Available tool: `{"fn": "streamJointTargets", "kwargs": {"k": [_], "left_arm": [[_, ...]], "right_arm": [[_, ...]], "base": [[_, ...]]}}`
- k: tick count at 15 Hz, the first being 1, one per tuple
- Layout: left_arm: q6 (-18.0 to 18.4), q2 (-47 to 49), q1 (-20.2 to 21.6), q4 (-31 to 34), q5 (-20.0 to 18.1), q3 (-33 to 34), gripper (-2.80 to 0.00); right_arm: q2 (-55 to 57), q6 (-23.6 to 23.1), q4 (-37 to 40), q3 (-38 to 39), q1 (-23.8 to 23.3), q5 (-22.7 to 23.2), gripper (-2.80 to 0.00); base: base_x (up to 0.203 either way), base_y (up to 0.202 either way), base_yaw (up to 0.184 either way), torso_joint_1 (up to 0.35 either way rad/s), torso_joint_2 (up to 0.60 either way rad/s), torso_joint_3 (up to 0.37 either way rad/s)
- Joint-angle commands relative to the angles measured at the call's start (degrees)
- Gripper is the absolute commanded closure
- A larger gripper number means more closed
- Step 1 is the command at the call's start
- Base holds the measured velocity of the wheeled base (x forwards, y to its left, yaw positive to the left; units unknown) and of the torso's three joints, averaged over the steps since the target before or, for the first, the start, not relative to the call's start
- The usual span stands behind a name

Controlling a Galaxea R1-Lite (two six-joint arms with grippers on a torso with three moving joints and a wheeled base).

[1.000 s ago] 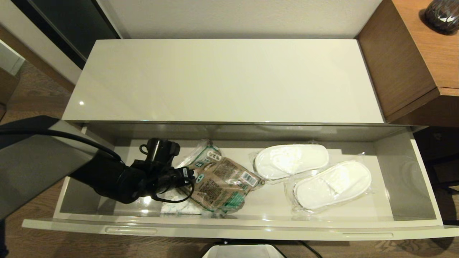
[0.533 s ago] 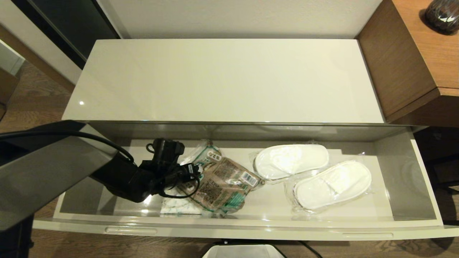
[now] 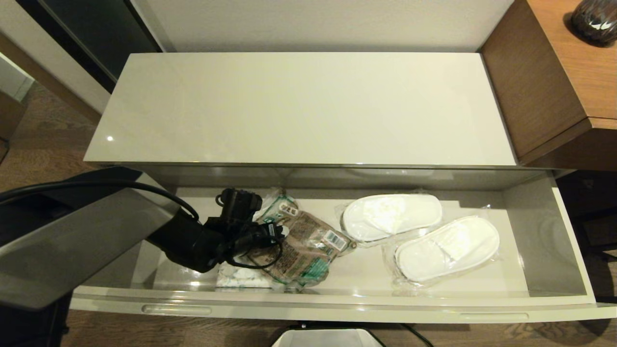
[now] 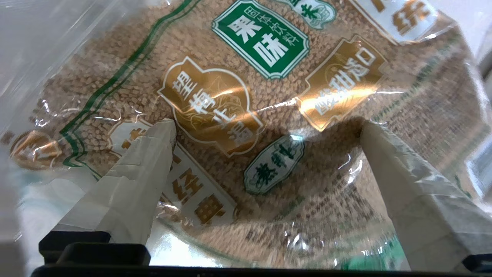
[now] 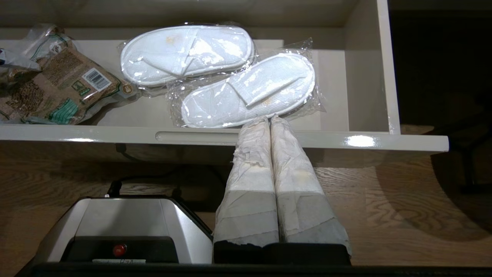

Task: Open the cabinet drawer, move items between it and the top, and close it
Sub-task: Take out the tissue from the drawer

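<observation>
The cabinet drawer [image 3: 337, 308] stands pulled out below the bare cream top [image 3: 299, 106]. Two wrapped white slippers [image 3: 391, 216] [image 3: 446, 246] lie in its right half. A small white packet with blue print [image 3: 241, 278] lies at the front left, partly under the brown-and-green packet [image 3: 308, 246]. My left arm [image 3: 193, 241] reaches into the drawer's left part. Its left gripper [image 4: 267, 129] is open, its fingers [image 4: 153, 154] spread wide over the brown packet [image 4: 269, 77] and pressing its film. My right gripper [image 5: 270, 120] is shut and empty, outside the drawer front, pointing at the nearer slipper [image 5: 250, 90].
A brown wood-grain desk [image 3: 544, 86] with a dark vase [image 3: 595, 19] stands against the cabinet's right end. The robot's grey base [image 5: 123, 227] sits on the wood floor below the drawer front [image 5: 215, 135]. The drawer's right end has bare floor.
My left arm has slid to the right inside the drawer, bringing the open gripper further onto the brown packet. The slippers and the right gripper have not moved.
</observation>
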State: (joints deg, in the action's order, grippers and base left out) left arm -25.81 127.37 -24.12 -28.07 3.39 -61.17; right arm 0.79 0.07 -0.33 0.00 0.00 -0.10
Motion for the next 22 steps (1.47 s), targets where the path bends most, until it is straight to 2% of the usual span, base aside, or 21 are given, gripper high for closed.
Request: {"fn": "streamJointTargets", "kwargs": {"k": [1,5,7,9,12,22], "left_arm": [[-0.18,3.31,-0.54,-0.08,-0.18,-2.14,-2.8],[-0.43,3.06,-3.03,0.09,-0.88,-3.33,-2.8],[-0.42,3.59,-6.15,0.46,-2.22,-4.71,-2.8],[-0.38,4.51,-7.5,0.97,-2.63,-6.16,-2.8],[-0.43,5.79,-10.27,3.18,-2.77,-10.24,-2.8],[-0.48,3.61,-20.58,5.69,-2.77,-13.25,-2.8]], "right_arm": [[0.09,0.01,-0.02,0.09,0.0,0.01,0.0],[0.09,0.01,-0.02,0.09,0.0,0.01,0.0],[0.09,0.01,-0.02,0.09,0.0,0.01,0.0],[0.09,0.01,-0.02,0.09,0.0,0.01,0.0],[0.09,0.01,-0.02,0.09,0.0,0.01,0.0],[0.09,0.01,-0.02,0.09,0.0,0.01,0.0]], "base": [[0.0,0.0,0.0,0.0,0.0,0.0],[0.0,0.0,0.0,0.0,0.0,0.0],[0.0,0.0,0.0,0.0,0.0,0.0],[0.0,0.0,0.0,0.0,0.0,0.0],[0.0,0.0,0.0,0.0,0.0,0.0],[0.0,0.0,0.0,0.0,0.0,0.0]]}}
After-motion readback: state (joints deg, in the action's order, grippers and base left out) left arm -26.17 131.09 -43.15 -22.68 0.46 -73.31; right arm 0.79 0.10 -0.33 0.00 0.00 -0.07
